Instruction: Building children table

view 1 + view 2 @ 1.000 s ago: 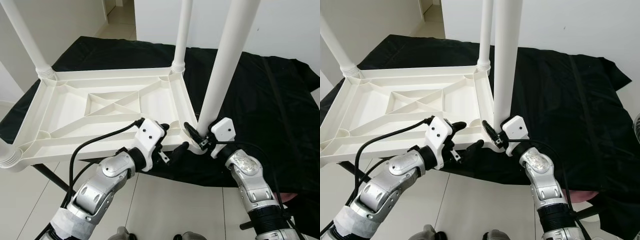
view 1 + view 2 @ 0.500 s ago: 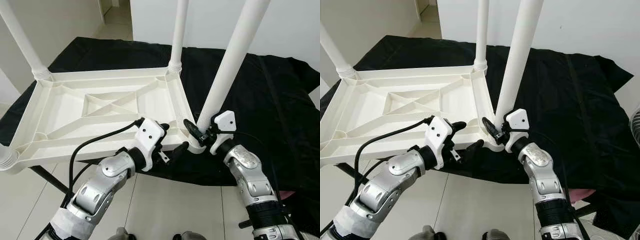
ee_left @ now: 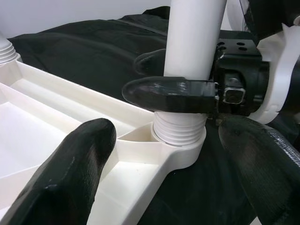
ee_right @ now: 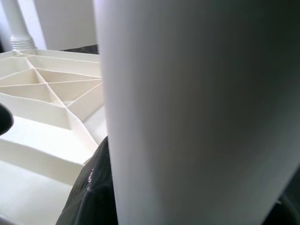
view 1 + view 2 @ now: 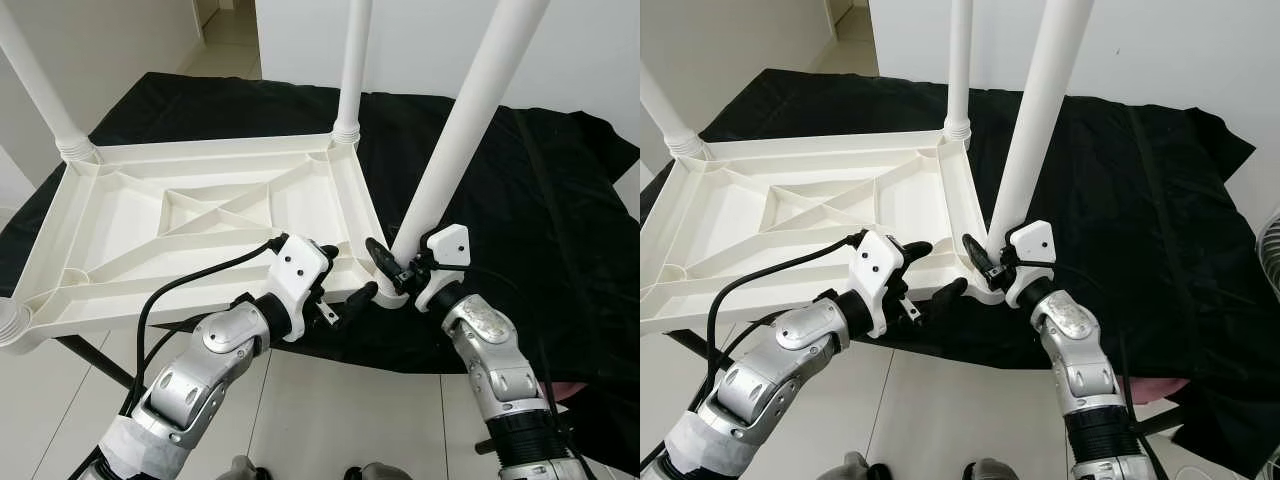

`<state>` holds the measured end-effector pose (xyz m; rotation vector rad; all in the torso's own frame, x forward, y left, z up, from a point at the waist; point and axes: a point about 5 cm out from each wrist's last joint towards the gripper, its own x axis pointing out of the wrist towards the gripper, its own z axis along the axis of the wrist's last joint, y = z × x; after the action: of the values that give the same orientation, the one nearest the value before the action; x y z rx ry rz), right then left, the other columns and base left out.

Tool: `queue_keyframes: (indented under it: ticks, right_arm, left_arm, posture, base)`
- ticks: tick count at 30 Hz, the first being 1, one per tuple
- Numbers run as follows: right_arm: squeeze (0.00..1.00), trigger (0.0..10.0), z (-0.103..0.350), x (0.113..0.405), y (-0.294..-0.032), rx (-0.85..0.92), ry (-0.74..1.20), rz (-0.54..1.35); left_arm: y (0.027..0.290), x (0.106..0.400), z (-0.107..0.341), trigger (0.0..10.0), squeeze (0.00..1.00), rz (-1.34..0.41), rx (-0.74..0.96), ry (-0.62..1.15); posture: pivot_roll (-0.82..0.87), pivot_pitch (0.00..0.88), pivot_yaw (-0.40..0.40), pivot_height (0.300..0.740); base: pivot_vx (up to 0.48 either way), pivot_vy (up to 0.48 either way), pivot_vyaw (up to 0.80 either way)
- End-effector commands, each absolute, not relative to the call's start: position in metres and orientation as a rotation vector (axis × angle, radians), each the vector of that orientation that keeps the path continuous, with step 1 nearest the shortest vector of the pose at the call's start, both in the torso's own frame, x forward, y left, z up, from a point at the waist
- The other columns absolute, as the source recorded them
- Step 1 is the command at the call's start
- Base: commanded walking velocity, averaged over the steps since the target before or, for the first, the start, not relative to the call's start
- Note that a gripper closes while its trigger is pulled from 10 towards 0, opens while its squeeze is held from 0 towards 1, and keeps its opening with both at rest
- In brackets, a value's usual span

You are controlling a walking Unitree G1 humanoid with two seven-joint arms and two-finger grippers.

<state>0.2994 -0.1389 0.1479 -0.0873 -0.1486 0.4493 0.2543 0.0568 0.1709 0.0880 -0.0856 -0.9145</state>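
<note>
A white plastic table top point(image 5: 200, 215) lies upside down on a black cloth point(image 5: 540, 220). My right gripper point(image 5: 400, 268) is shut on a long white leg point(image 5: 460, 130) just above its threaded end point(image 3: 180, 133). That end sits in the near right corner socket point(image 3: 178, 157), and the leg leans to the right. One of the right gripper's fingers point(image 3: 168, 93) crosses the front of the leg. My left gripper point(image 5: 342, 274) is open, straddling the table top's near rim beside that corner, one finger over the table top and one outside the rim.
Three other legs stand in their sockets: far left point(image 5: 35, 80), far right point(image 5: 352, 70), and near left point(image 5: 8, 325). The cloth-covered surface ends just before my arms, over white floor tiles point(image 5: 330, 410). A wall stands behind.
The held leg has tipped from nearly upright to leaning right at its top, and my right wrist turned with it. My left gripper stayed at the rim. The camera shifted slightly.
</note>
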Motion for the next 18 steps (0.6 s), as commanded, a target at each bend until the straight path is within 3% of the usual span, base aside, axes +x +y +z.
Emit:
queue_keyframes:
  ticks: [1,5,18]
  right_arm:
    - [0.00,10.0,0.121,0.299,-0.144,-0.070,-0.009,0.360]
    - [0.00,10.0,0.128,0.305,-0.141,-0.042,-0.044,0.159]
    - [0.00,10.0,0.123,0.321,-0.136,-0.049,-0.020,-0.123]
  left_arm:
    - [0.057,0.252,0.174,10.0,0.00,-0.963,0.098,-0.092]
    - [0.056,0.252,0.175,10.0,0.00,-0.963,0.095,-0.095]
    - [0.054,0.253,0.176,10.0,0.00,-0.961,0.087,-0.104]
  posture:
    - [-0.04,0.090,0.044,0.740]
    - [-0.04,0.094,0.040,0.740]
    - [-0.04,0.087,0.034,0.740]
  base:
    - [0.000,0.000,0.00]
    - [0.000,0.000,0.00]
    - [0.000,0.000,0.00]
